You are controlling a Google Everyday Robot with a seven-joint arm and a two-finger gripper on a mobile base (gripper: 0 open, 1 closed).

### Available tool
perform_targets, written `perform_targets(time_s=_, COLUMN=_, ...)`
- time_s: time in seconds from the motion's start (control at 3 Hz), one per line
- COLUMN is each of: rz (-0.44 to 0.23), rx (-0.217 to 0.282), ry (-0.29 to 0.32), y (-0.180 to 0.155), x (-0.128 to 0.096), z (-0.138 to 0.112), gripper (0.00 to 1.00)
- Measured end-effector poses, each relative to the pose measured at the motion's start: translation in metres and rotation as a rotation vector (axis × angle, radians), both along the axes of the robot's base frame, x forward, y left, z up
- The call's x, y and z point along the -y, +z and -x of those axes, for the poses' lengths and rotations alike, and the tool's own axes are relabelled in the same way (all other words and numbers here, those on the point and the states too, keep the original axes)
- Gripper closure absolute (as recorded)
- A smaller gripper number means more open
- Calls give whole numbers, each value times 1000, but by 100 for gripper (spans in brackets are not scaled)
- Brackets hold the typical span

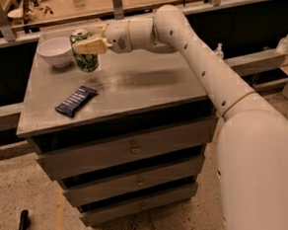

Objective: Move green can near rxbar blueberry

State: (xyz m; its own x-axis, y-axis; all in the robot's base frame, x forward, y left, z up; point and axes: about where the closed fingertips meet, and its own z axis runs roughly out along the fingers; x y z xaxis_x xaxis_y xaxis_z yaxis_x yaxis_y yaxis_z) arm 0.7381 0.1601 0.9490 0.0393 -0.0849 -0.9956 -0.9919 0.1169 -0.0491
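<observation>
The green can [85, 57] has a mottled green and white body and a silver top. It is upright at the back left of the grey cabinet top [132, 83], next to a white bowl. My gripper [86, 46] is shut on the can's upper part, reaching in from the right. The can appears lifted slightly above the surface. The rxbar blueberry [76, 100], a dark navy flat bar, lies on the front left of the top, below and slightly left of the can.
A white bowl [55, 51] stands at the back left corner, just left of the can. A wooden counter with rails [126, 2] runs behind the cabinet. Drawers [132, 152] are below the top.
</observation>
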Motion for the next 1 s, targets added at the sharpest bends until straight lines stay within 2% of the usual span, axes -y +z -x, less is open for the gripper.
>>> perform_targets(time_s=0.33, rz=33, rx=-1, ry=-16, y=-6, x=9, z=24, gripper=100)
perform_targets(time_s=0.67, rz=50, rx=-24, ry=-33, y=-13, x=16, z=38, gripper=82)
perform_targets(time_s=1.0, rz=52, rx=-26, ry=-26, y=-14, x=13, z=39, gripper=59)
